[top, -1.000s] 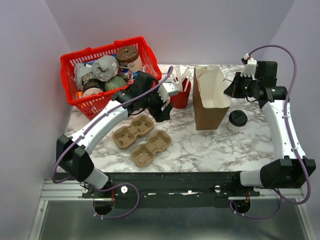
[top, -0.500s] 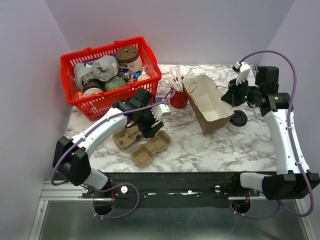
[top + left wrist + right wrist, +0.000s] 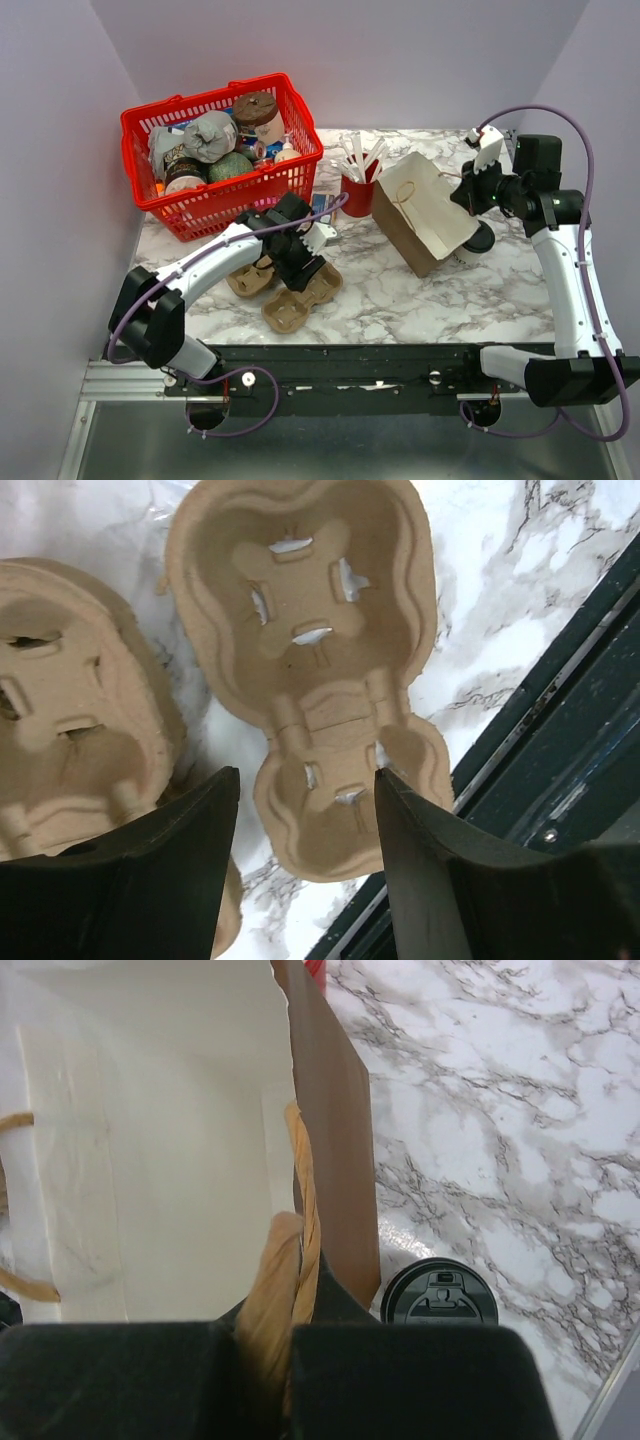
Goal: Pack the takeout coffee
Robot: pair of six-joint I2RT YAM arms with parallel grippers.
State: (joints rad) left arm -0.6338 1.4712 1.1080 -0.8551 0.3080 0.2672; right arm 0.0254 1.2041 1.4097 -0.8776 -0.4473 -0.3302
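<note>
The takeout coffee (image 3: 481, 240), a cream cup with a black lid (image 3: 440, 1296), stands on the marble right of the brown paper bag (image 3: 425, 215), partly hidden by it. My right gripper (image 3: 468, 195) is shut on the bag's twine handle (image 3: 303, 1210) and holds the bag tilted, its white inside (image 3: 150, 1140) open to the camera. My left gripper (image 3: 305, 268) is open and empty, low over a pulp cup carrier (image 3: 310, 630), its jaws (image 3: 305, 780) either side of the carrier's near end.
A second pulp carrier (image 3: 245, 278) lies left of the first (image 3: 60, 750). A red cup (image 3: 358, 192) with white cutlery stands behind the bag's left side. A red basket (image 3: 220, 200) full of groceries sits at the back left.
My right gripper has tipped the upright bag over to a tilt. My left gripper has moved from near the red cup down toward the front carrier.
</note>
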